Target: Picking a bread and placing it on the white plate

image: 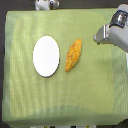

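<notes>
Looking down, you see the bread [74, 55] on the green cloth [30, 100] just beside the white plate [46, 56] — gripper [100, 34] well apart, jaws' state unclear.

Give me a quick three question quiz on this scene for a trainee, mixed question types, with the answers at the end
1. True or false: the bread already lies on the white plate.
2. In the exterior view, the bread lies on which side of the plate? A) left B) right C) on top of it
3. What covers the table under both items?

Key
1. False: the bread rests on the cloth, apart from the plate.
2. B
3. A green cloth. The gripper is at the upper right, away from the bread; whether it is open is unclear.
</notes>
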`<state>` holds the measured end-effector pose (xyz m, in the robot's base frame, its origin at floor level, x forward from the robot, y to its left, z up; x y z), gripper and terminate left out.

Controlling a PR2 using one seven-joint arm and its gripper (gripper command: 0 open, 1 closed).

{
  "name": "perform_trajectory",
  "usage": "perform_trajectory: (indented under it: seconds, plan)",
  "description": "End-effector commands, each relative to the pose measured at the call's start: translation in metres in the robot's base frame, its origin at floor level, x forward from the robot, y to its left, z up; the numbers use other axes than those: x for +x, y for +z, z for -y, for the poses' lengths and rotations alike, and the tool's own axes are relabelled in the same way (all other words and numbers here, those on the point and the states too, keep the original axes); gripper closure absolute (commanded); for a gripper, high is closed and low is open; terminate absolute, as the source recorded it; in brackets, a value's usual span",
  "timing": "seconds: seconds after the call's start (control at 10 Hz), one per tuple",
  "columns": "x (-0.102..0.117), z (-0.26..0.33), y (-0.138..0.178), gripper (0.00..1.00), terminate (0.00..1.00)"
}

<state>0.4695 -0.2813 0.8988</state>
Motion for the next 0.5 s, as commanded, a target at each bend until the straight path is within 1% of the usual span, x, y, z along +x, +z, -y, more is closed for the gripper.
perform_trajectory:
  seconds: [0.0,0.4]
  plan:
    - [0.0006,-0.0023,-0.0002,0.00,0.00]
    - [0.0043,-0.0091,0.0024,0.00,0.00]
